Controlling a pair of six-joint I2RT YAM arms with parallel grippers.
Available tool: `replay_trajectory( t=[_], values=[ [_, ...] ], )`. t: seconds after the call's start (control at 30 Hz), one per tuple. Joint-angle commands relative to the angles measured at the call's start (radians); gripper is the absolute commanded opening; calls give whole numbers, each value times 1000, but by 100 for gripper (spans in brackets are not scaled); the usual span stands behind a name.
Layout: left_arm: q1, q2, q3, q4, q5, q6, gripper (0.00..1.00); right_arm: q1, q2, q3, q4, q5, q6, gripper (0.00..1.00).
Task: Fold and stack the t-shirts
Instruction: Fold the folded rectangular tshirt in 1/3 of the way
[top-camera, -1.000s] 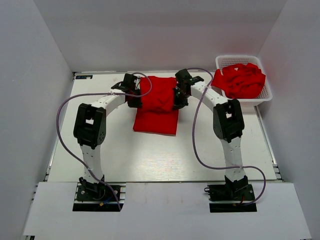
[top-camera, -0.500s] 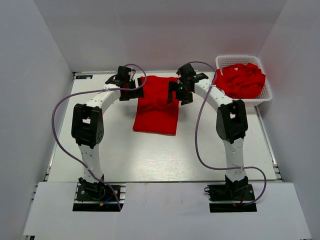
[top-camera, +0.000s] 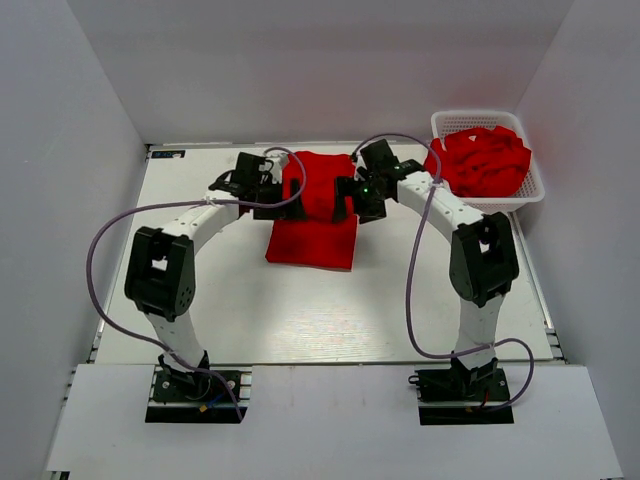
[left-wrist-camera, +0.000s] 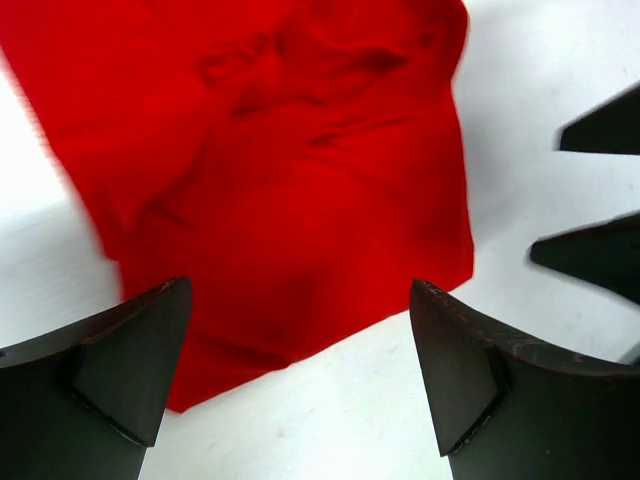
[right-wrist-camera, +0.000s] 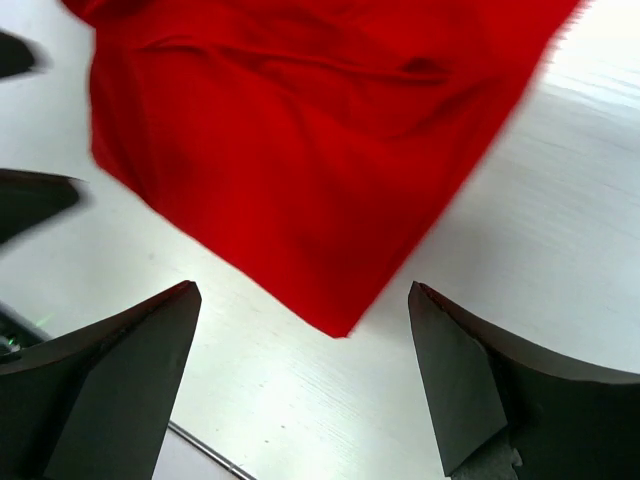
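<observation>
Hidden: the side edges of the folded bright red fabric t-shirt (top-camera: 318, 205) sit under the two hands in the top view. Its far part is lumpy and its near part flat, and I cannot tell whether this is one shirt or several stacked.
Cut off: in both wrist views the red cloth runs out of the top of the picture, so only its near corner and hem show.
Hard to make out: the cloth's edges are smeared in both wrist views. The dark pointed shapes at the side of each are the other arm's fingers, only partly in view.
Left hand (top-camera: 272, 192): spread wide, gripping nothing, poised at the shirt's left edge with red cloth showing in the gap between its fingers.
Right hand (top-camera: 350, 198): also spread wide and gripping nothing, at the shirt's right edge, above the cloth's corner.
Other shirts: a crumpled heap of red t-shirts (top-camera: 482, 160) fills the white plastic lattice basket (top-camera: 533, 192) at the far right corner. How many it holds cannot be told.
Surface: the flat white surface (top-camera: 300, 310) carries the folded shirt at its far middle, between the arms.
Room: plain white walls (top-camera: 300, 70) close in the back and both sides. A looping purple cable (top-camera: 100, 260) trails from each arm.
</observation>
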Motion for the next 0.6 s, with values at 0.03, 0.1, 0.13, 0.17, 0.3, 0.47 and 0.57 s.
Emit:
replay_trajectory(
  t=[0.03, 0.1, 0.13, 0.17, 0.3, 0.47, 0.57],
  values=[
    [-20, 38, 15, 61, 126, 19, 100, 25, 43, 11, 114, -122, -9, 90],
    [-20, 76, 29, 87, 152, 19, 100, 29, 56, -6, 151, -147, 8, 90],
    [-20, 88, 47, 87, 152, 19, 100, 29, 60, -9, 198, -159, 14, 90],
    [-20, 102, 58, 87, 152, 19, 100, 26, 63, -18, 220, -162, 24, 90],
    [-20, 174, 97, 76, 140, 19, 100, 22, 88, -32, 295, -159, 45, 90],
    [2, 219, 121, 138, 150, -24, 100, 19, 134, -31, 329, -164, 64, 90],
    [2, 252, 173, 127, 113, -33, 100, 12, 143, -41, 363, -141, 71, 90]
  ],
)
